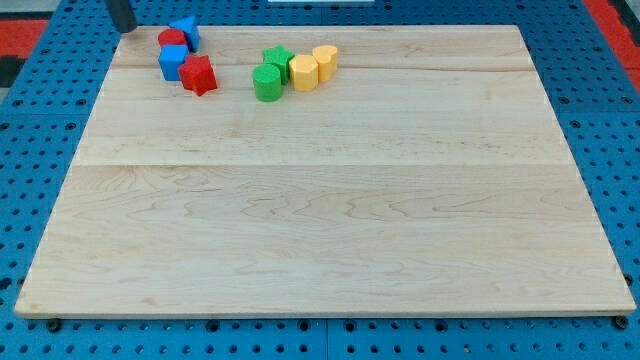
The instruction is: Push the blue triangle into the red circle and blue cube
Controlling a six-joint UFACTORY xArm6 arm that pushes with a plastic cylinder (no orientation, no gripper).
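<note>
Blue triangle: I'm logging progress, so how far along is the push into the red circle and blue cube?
Looks nearly done: the blue triangle sits against the red circle, which touches the blue cube. My tip stands off to the view's left, touching no block. Left: perhaps a small nudge to close it against the cube.

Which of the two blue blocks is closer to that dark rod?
The blue triangle, at the view's top. It sits just right of my tip, while the blue cube lies lower, between the red circle and red star.

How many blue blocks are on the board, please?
2. The blue triangle is at the view's top left, beside the red circle; the blue cube is just below them. None seems hidden.
</note>
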